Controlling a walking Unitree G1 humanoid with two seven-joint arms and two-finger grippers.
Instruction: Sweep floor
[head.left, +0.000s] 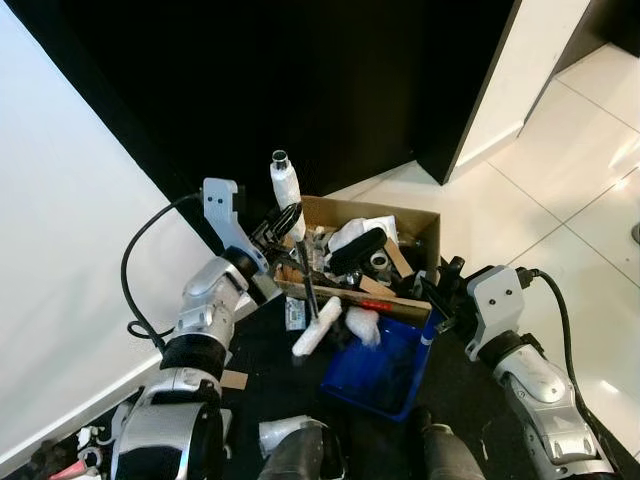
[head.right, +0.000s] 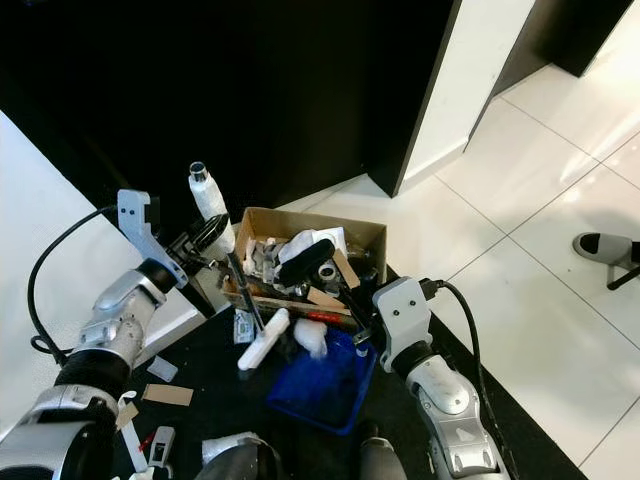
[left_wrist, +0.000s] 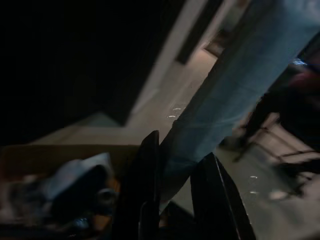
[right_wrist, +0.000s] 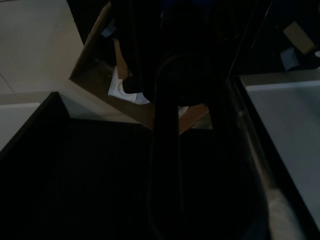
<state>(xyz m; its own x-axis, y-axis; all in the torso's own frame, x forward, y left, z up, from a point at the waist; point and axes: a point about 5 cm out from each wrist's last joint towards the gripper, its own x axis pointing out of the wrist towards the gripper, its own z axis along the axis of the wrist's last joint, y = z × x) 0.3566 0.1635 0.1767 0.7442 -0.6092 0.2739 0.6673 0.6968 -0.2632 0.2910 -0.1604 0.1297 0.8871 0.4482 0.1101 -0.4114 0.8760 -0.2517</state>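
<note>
My left gripper (head.left: 283, 222) is clamped around the pale wrapped handle (head.left: 286, 187) of a broom-like tool, whose dark shaft (head.left: 309, 290) slants down from my fingers to a white head (head.left: 316, 327) lying on the black mat below them and nearer to me. In the left wrist view that handle (left_wrist: 235, 80) rises between my two black fingers (left_wrist: 145, 185), pinched at its base.

My right gripper (head.left: 445, 285) reaches to the upper rim of a blue dustpan (head.left: 385, 365), which lies on the mat between my two arms, nearer the right one. Whether those fingers are spread or closed on the pan's edge I cannot tell; the right wrist view is too dark.

Just beyond both grippers sits an open cardboard box (head.left: 415, 222) crammed with odds and ends. White crumpled scraps (head.left: 362, 322) lie at the pan's far left corner, beside the white head. A tan card (head.right: 168, 395) and small bits lie on the mat near my left elbow.

By my judgement the sweep is under way but unfinished: tool and pan are in position, the pan's blue floor looks mostly bare, and litter remains outside it.
</note>
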